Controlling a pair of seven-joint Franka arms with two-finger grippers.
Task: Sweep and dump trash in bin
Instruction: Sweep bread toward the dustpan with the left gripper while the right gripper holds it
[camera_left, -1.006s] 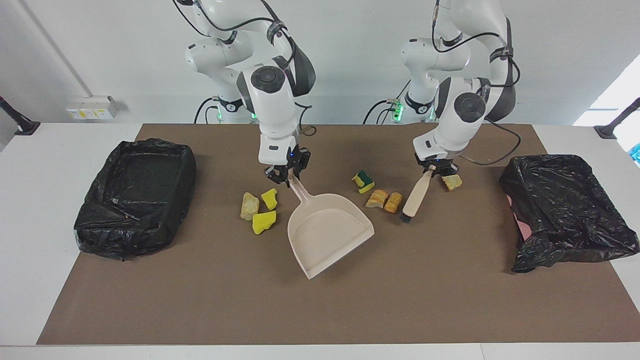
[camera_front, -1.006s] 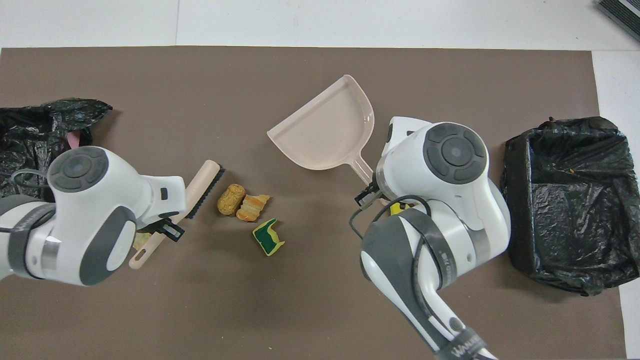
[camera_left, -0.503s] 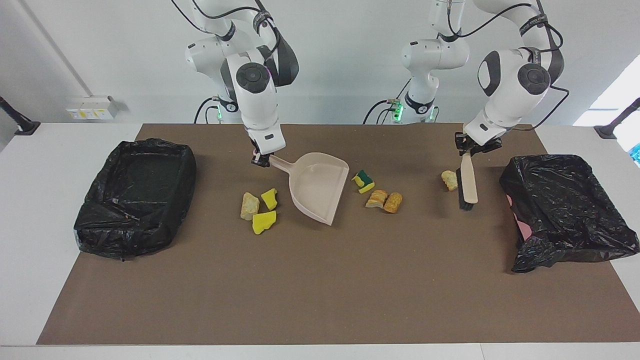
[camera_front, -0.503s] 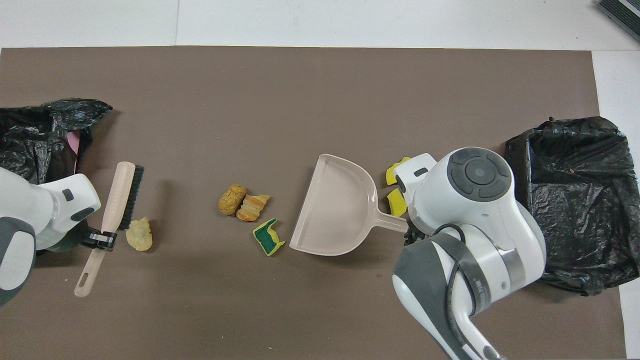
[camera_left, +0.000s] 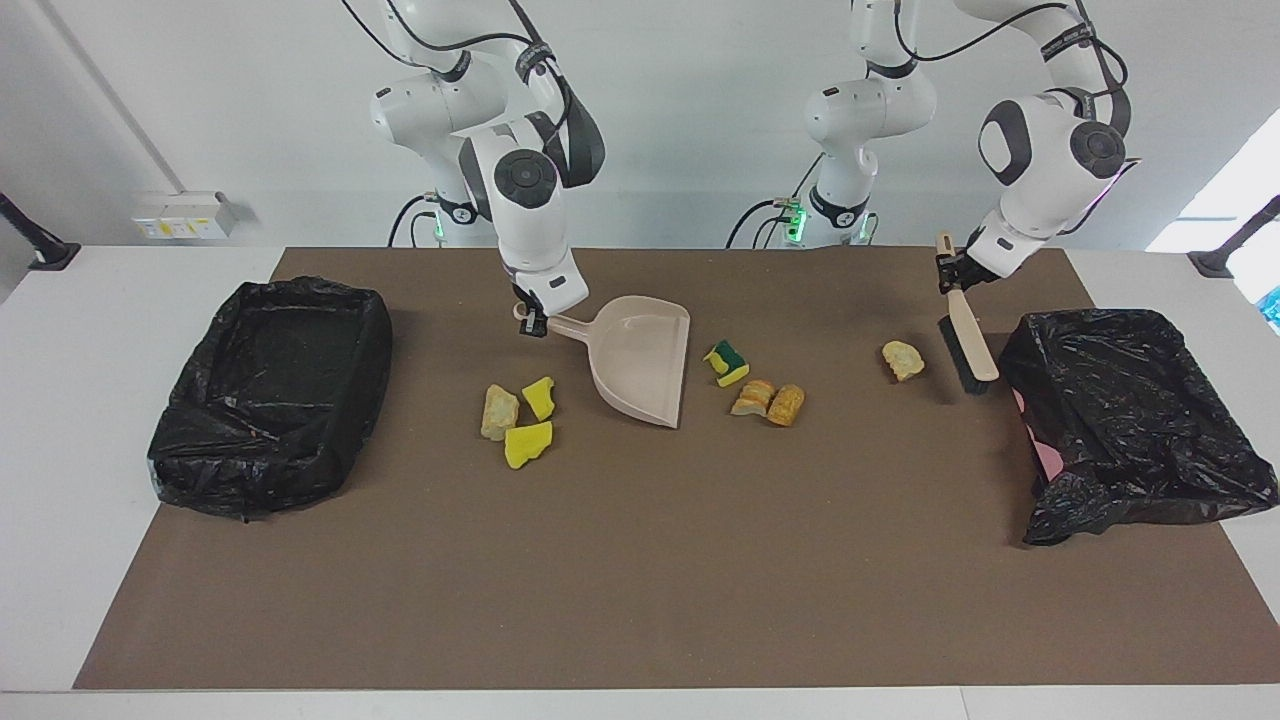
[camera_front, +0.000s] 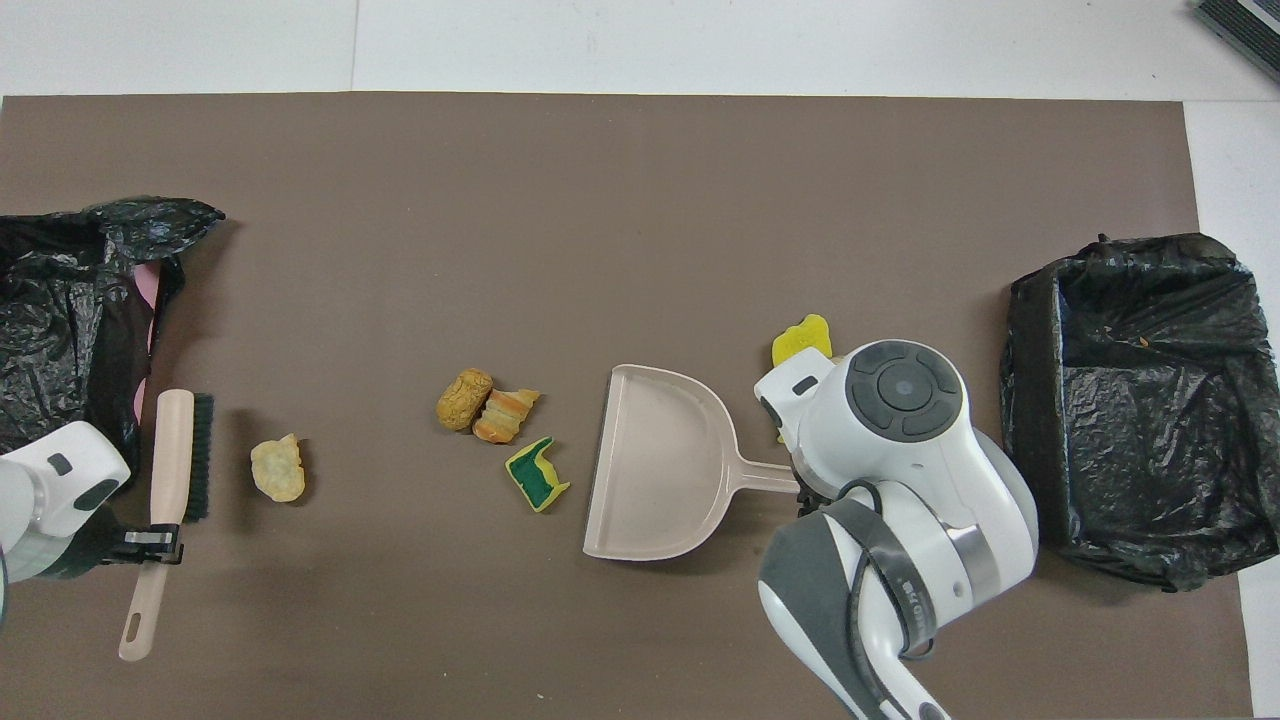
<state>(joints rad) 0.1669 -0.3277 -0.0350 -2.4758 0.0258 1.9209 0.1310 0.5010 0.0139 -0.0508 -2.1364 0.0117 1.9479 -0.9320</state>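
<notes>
Two robot arms with sweeping tools, a brush and a dustpan, are shown above a brown mat strewn with trash.

The left gripper is clenched on the brush handle; a tan lump lies just beside the bristles. The right gripper is clamped on the dustpan handle. Before the pan's open edge lie a green-backed sponge chunk and two bread-like lumps; below that gripper, yellow sponge pieces are grouped. The scraps are judged light, soft and easily rolled, better pushed by bristles than pinched. Black-lined bins stand at both ends.
</notes>
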